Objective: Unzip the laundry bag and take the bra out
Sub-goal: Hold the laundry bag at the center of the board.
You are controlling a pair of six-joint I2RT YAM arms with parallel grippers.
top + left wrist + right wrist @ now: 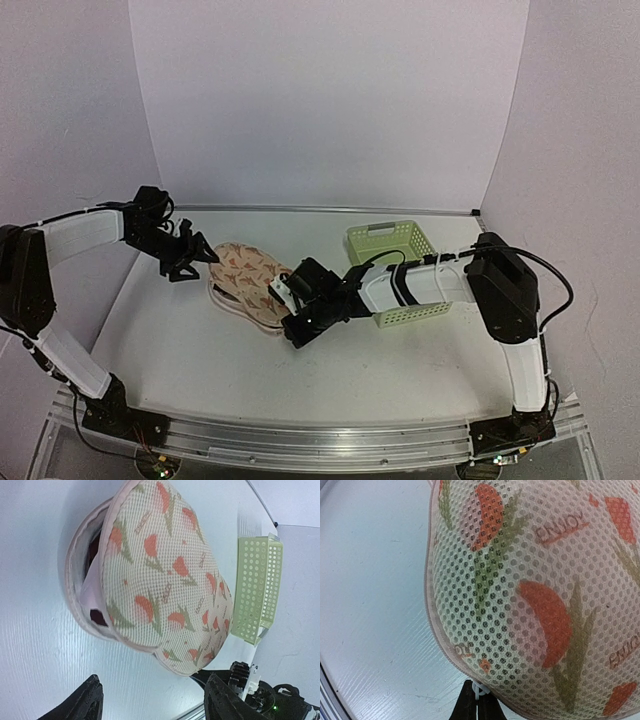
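Mesh fabric laundry bag (165, 580), beige-pink with orange-red tulip-like prints on green stems, peanut-shaped, lying flat mid-table (200, 360) just left of a pale green basket (395, 265). Its left end gapes open, showing pale lining and the dark maroon bra (96, 616) inside. Printed wording on the mesh reads "ENJOY" (560, 527), repeated across the pattern. Left gripper (155, 700) hangs near the open end, fingers spread wide, holding nothing. Right gripper (477, 702) is pinched tight on a small white zip pull (478, 688) at the bag's seam.
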